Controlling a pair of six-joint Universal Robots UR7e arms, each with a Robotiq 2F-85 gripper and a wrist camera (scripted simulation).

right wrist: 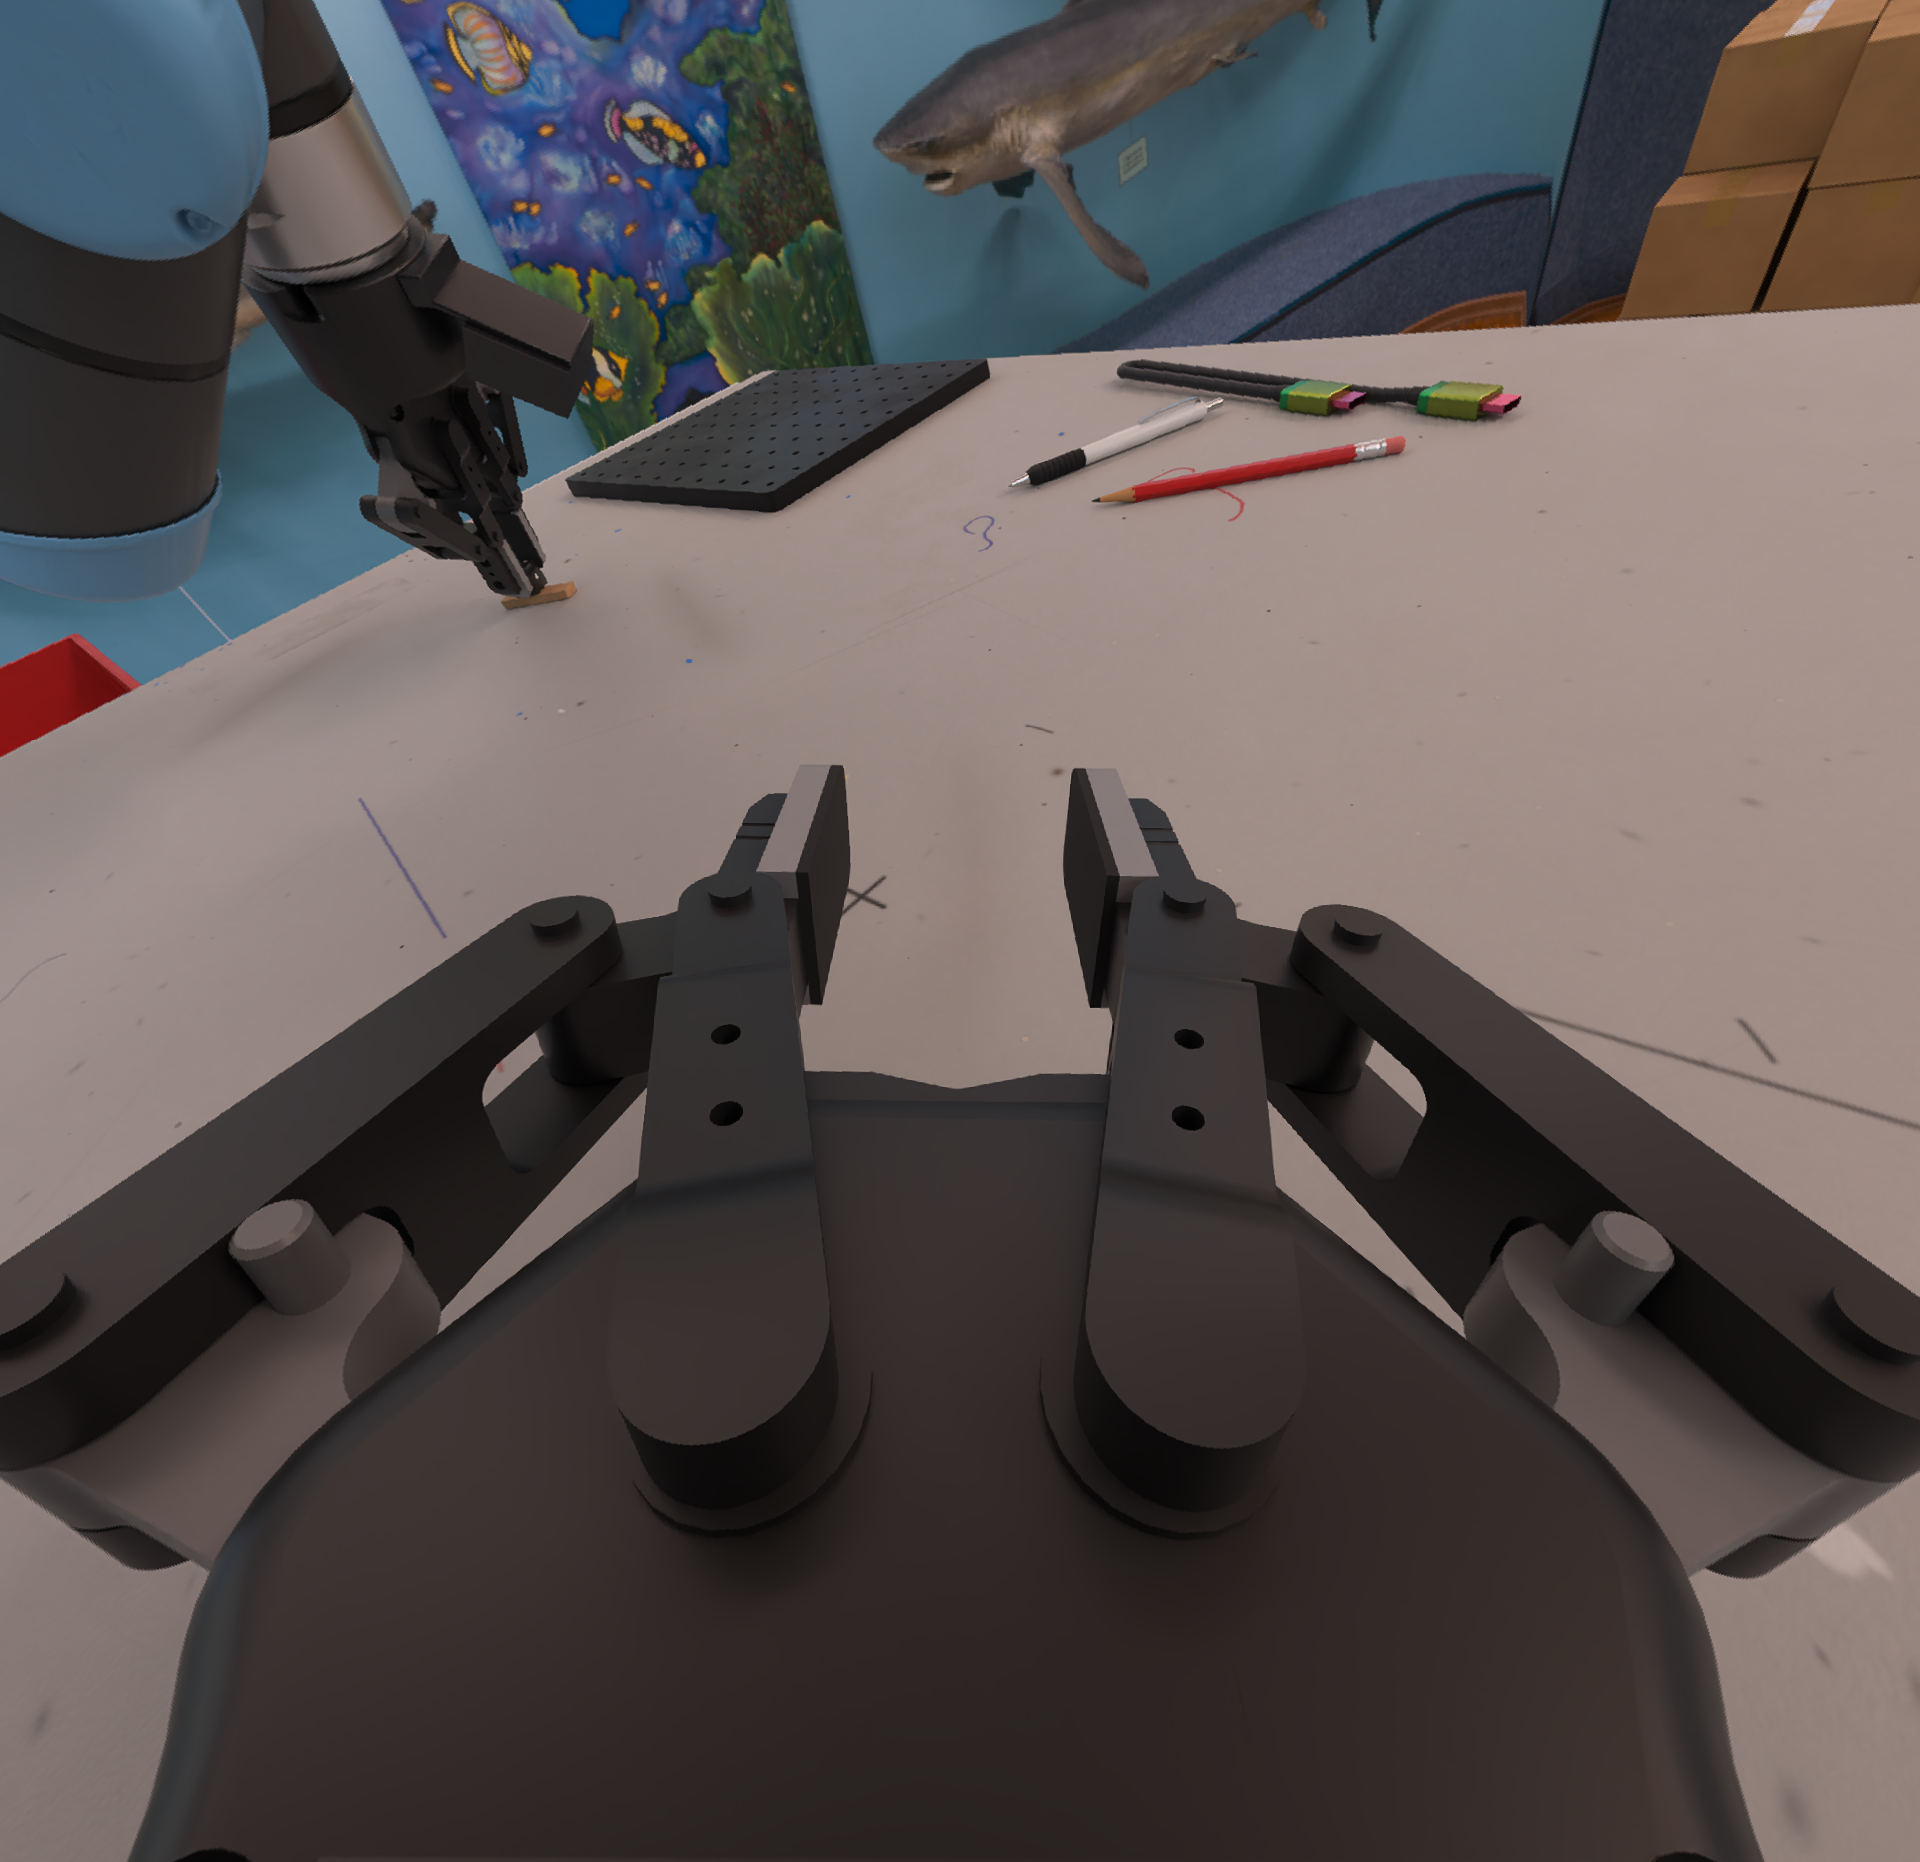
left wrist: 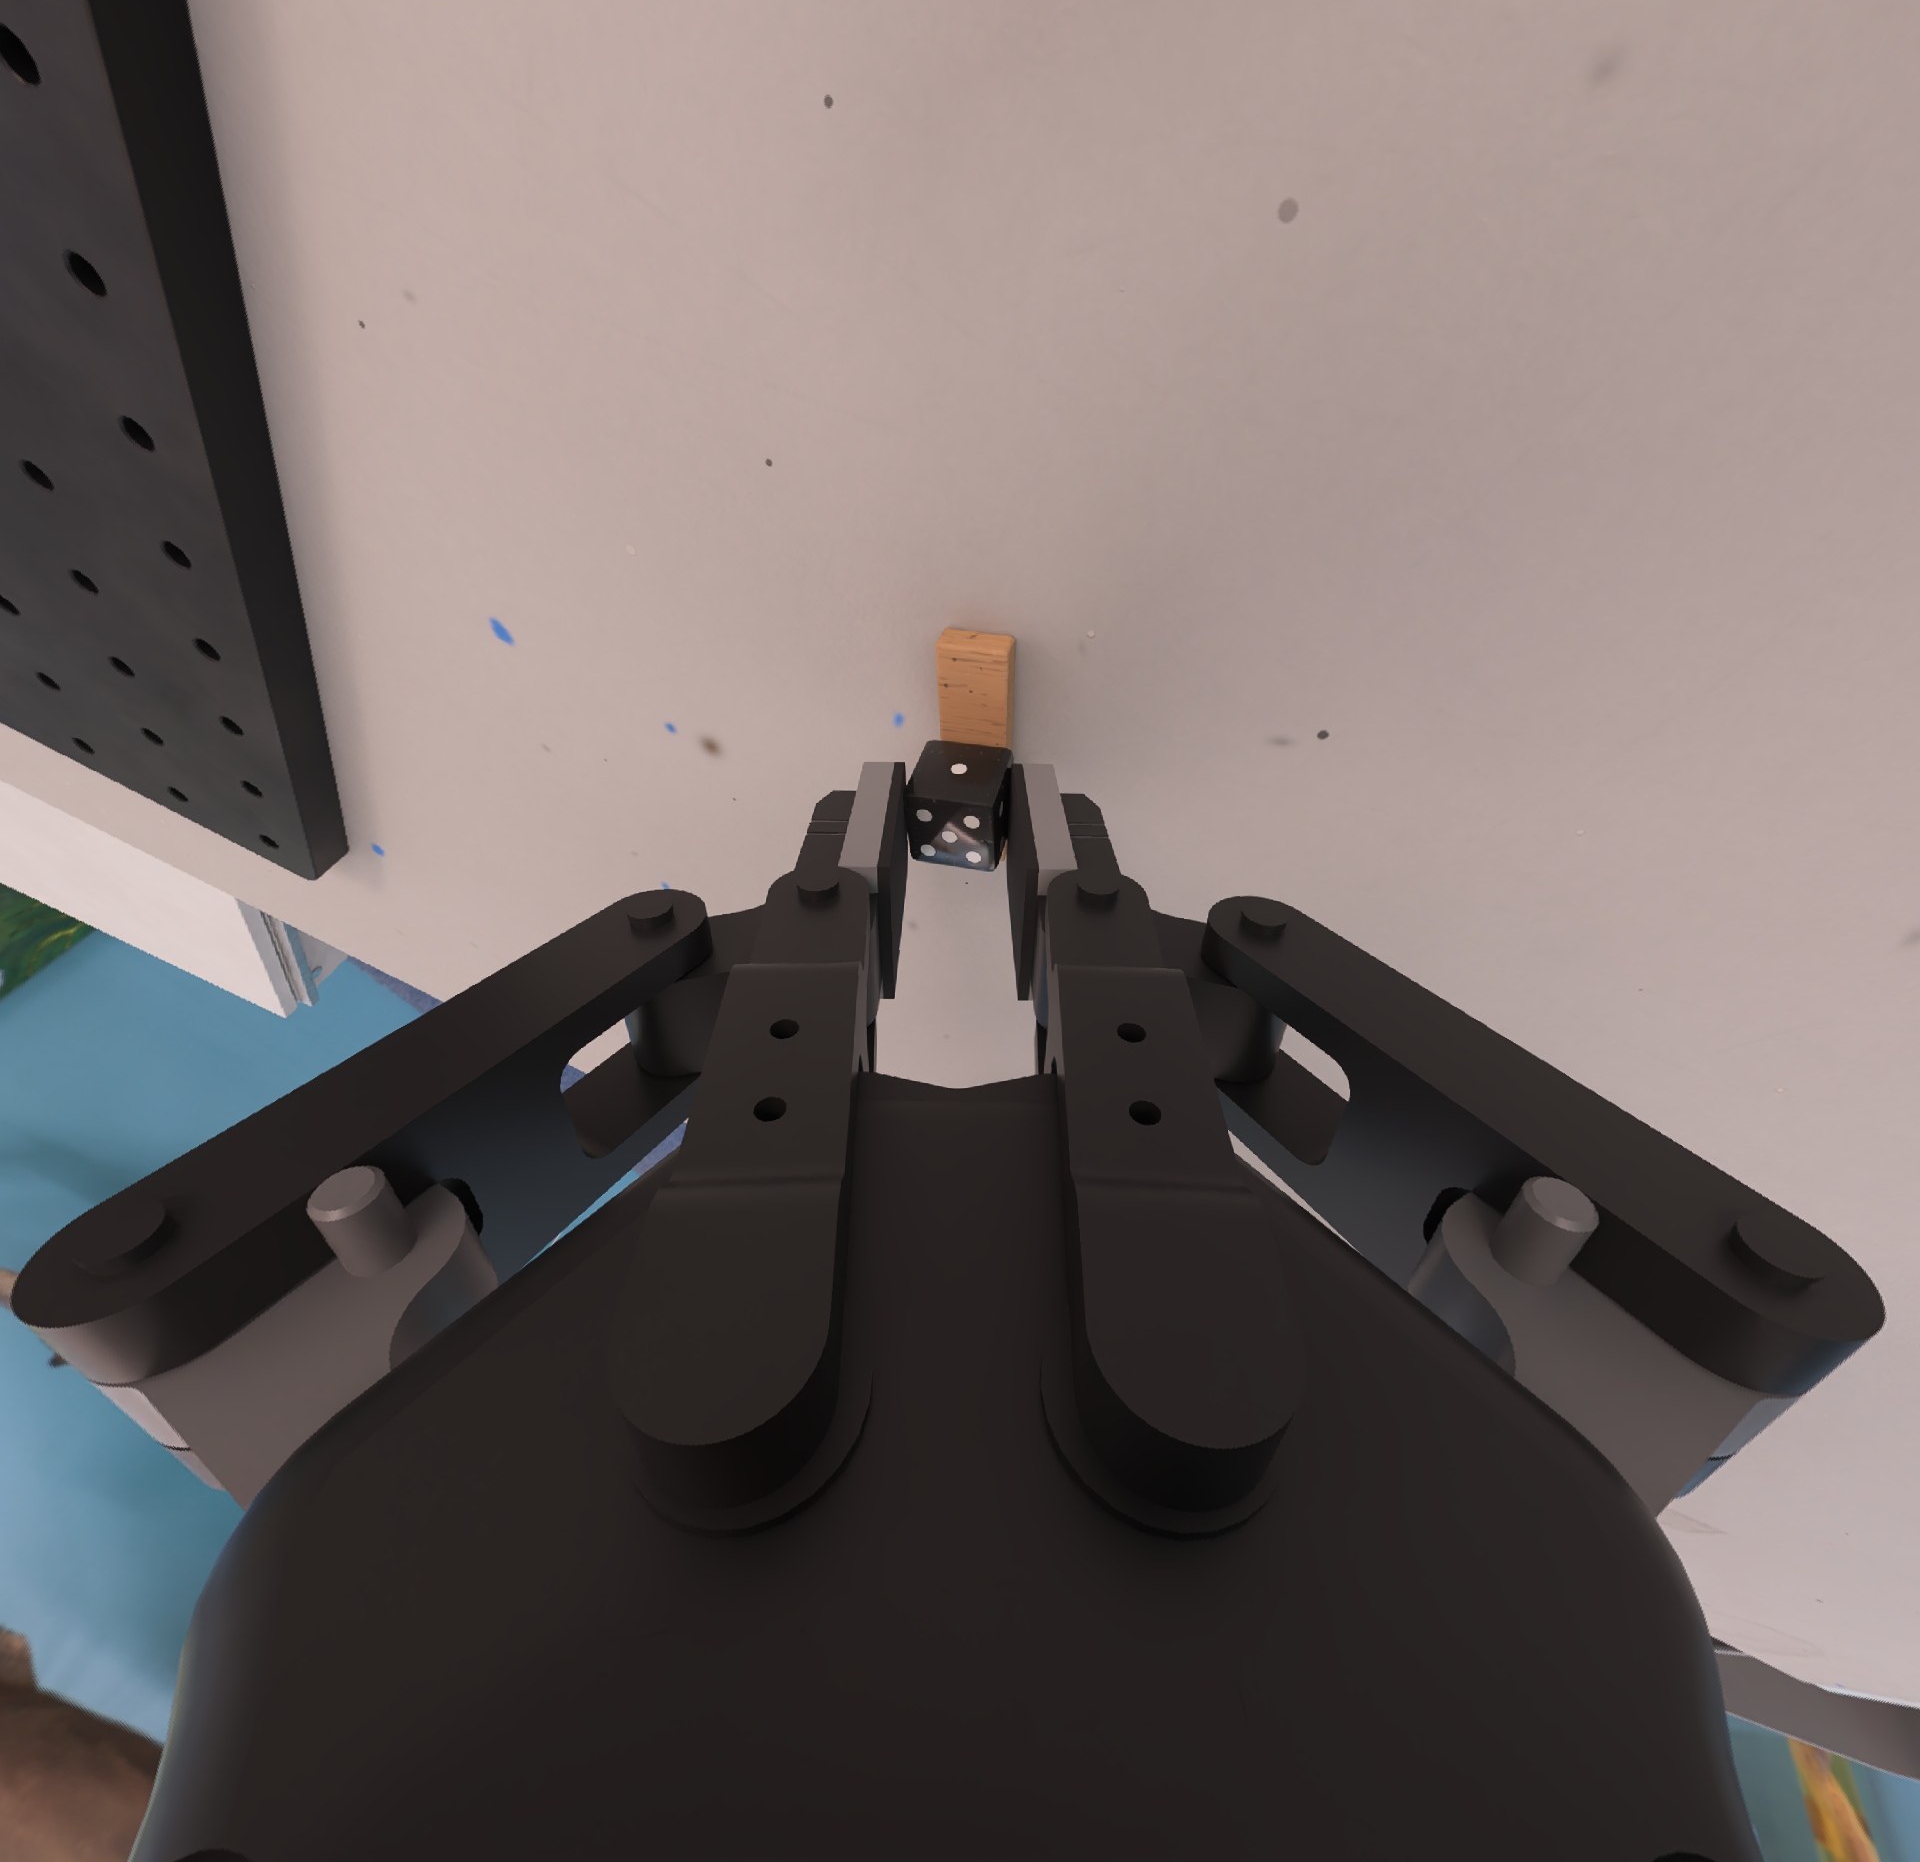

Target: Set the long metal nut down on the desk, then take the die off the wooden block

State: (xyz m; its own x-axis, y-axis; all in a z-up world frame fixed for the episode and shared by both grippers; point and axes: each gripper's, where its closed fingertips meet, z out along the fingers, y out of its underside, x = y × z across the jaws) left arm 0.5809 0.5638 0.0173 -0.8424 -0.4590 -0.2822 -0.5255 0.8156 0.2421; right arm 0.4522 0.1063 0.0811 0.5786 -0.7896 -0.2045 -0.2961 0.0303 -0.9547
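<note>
A black die (left wrist: 958,813) with white pips sits at the near end of a small wooden block (left wrist: 975,685), which lies flat on the grey desk (left wrist: 1351,462). My left gripper (left wrist: 956,810) has one pad on each side of the die and is shut on it. In the right wrist view, the left gripper (right wrist: 520,571) stands tip-down on the block (right wrist: 542,594) near the desk's left edge. My right gripper (right wrist: 956,836) is open and empty above the desk's middle. No long metal nut shows in either view.
A black perforated board (left wrist: 135,410) lies left of the block and also shows in the right wrist view (right wrist: 790,430). A pen (right wrist: 1117,441), a red pencil (right wrist: 1247,470) and a folded cable (right wrist: 1320,391) lie far back. A red bin (right wrist: 52,685) sits beyond the left edge.
</note>
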